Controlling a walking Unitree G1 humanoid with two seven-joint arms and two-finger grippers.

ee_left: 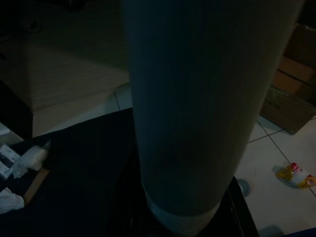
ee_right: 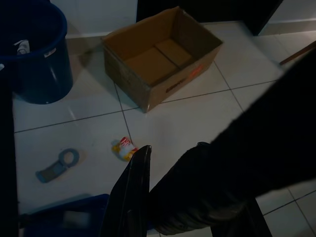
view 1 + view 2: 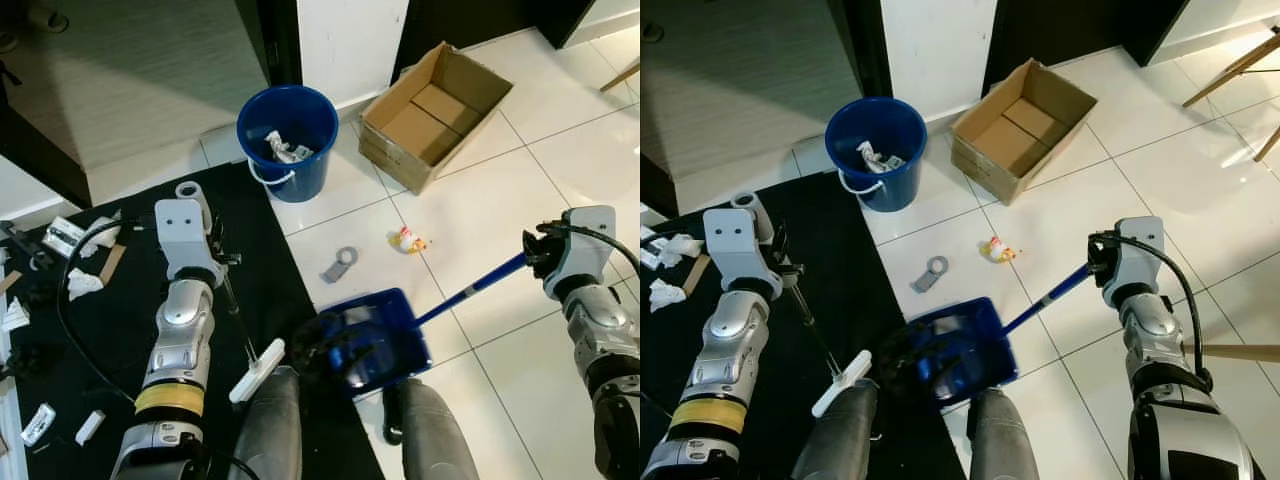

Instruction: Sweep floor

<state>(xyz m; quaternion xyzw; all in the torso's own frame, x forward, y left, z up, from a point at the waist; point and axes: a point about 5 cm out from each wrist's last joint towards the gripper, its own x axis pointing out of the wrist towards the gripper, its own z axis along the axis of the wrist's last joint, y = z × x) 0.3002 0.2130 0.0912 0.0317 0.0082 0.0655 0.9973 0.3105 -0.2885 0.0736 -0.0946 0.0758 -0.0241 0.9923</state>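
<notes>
Right gripper [image 3: 1098, 262]: jaws closed on the top end of the blue dustpan handle [image 3: 1050, 292], out at the robot's right over the white tile floor [image 3: 1200, 180]. The handle slopes down and inward to the blue dustpan [image 3: 958, 355], which is moving just ahead of the robot's legs, at the edge of the black mat [image 3: 120, 330]. The pan looks blurred; can't tell what's in it.

Left gripper [image 3: 222, 262]: holding the thick pale grey handle of a broom above the mat; can't tell jaw gap, the wrist housing hides it. The broom's thin rod ends in a white brush head [image 3: 257, 370] close to the robot's left leg, just beside the dustpan.

On the tiles ahead of the pan: a small yellow-red wrapper [image 3: 997, 250] and a grey ring-shaped scrap [image 3: 931, 273], near each other, not touching. Further ahead, a blue bucket [image 3: 876, 150] with crumpled paper inside, and an open cardboard box [image 3: 1022, 128] to its right. White paper scraps [image 3: 82, 284] lie on the mat at far left.
</notes>
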